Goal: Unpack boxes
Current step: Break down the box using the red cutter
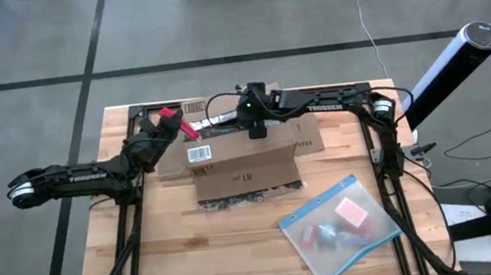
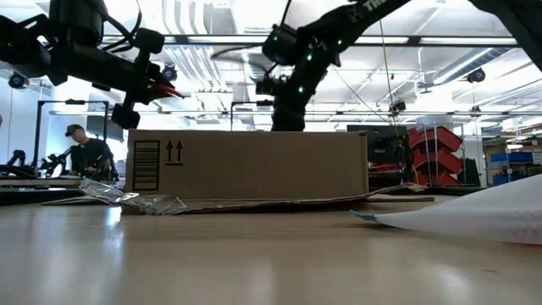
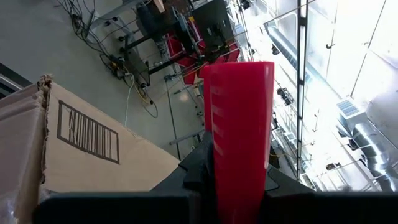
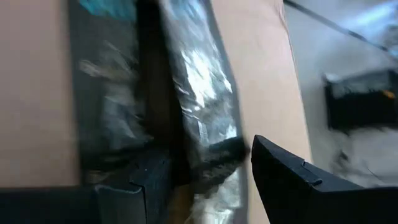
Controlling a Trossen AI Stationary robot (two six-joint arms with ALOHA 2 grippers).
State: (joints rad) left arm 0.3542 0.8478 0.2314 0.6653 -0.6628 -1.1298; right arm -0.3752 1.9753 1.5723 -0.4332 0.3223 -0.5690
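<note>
**Box at the far middle of the table, both grippers working at its far side**

At the far middle of the wooden table, the brown cardboard box is lying with its flaps spread outward and a white barcode label showing on its left part. In the low view its near wall is standing upright, printed with a barcode mark and two up-arrows.

The left gripper is hovering off the box's far left corner, raised above the box top. Its fingers are closing on a small red tool, which is standing up between them in the left wrist view; the box corner with its printed barcode is lying just beside and below.

The right gripper is reaching down into the box opening along the far edge. In the right wrist view its fingers are standing partly apart over crinkled clear plastic film lying between the cardboard walls. Whether they are gripping the film cannot be told.

On the near right of the table, a clear plastic pouch with blue edge is lying well apart from the box.
</note>
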